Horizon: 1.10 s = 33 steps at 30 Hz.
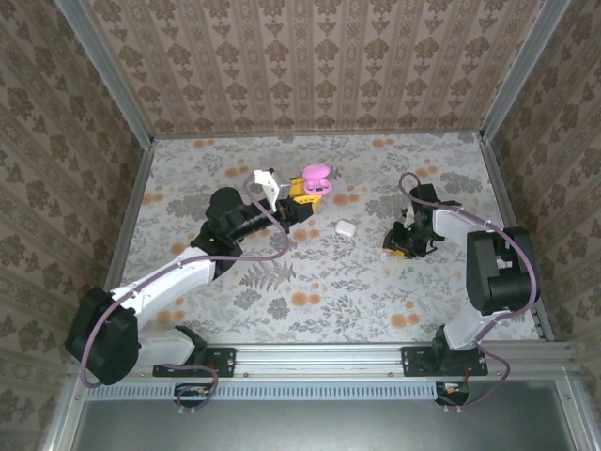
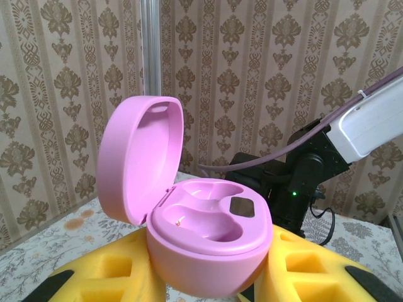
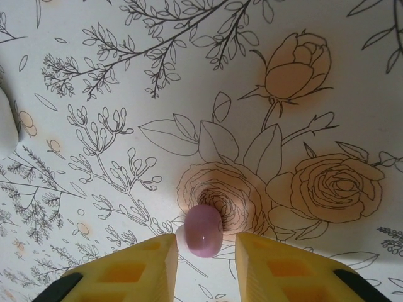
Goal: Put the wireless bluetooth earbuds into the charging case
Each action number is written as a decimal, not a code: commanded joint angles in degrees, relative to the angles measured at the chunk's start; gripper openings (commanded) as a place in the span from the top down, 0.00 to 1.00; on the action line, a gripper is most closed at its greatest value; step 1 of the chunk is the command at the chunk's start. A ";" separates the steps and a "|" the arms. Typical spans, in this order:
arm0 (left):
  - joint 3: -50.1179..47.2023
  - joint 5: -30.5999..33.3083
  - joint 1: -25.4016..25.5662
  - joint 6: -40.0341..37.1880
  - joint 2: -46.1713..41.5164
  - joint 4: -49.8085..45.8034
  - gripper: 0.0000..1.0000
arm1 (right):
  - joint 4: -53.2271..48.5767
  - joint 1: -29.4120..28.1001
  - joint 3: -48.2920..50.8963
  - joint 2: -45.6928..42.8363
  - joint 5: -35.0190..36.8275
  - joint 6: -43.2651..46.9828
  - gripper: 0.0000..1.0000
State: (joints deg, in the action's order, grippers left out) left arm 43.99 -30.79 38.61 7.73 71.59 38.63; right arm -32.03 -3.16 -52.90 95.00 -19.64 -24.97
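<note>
Right wrist view: the right claw stands narrow around an earbud on the worktop, not yet pinching, so pickup is in hand; next, grip, lift and seat it in the open case clamped by the left claw.

No text, brand, number or label can be read here. The pink charging case is plain on its lid and base, and the dark rectangular patch inside the base is blank. The walls carry only a repeated damask ornament, and the tabletop only a floral print. The one sign is a small green indicator light, glowing on the dark arm joint to the right, beyond the case.
</note>
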 commanded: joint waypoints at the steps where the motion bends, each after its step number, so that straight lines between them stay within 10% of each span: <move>1: 0.39 0.17 0.38 -1.13 -1.29 0.00 0.67 | -2.16 0.08 -1.57 1.05 1.15 1.16 0.69; 33: 0.59 0.02 0.36 -1.12 -0.84 0.04 0.67 | -1.98 -3.22 -3.25 5.02 1.03 -0.24 0.72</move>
State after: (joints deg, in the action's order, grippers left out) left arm 43.99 -30.61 38.61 7.70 71.59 38.63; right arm -33.01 -5.06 -55.09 98.43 -18.61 -24.29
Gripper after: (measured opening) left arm 0.337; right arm 0.277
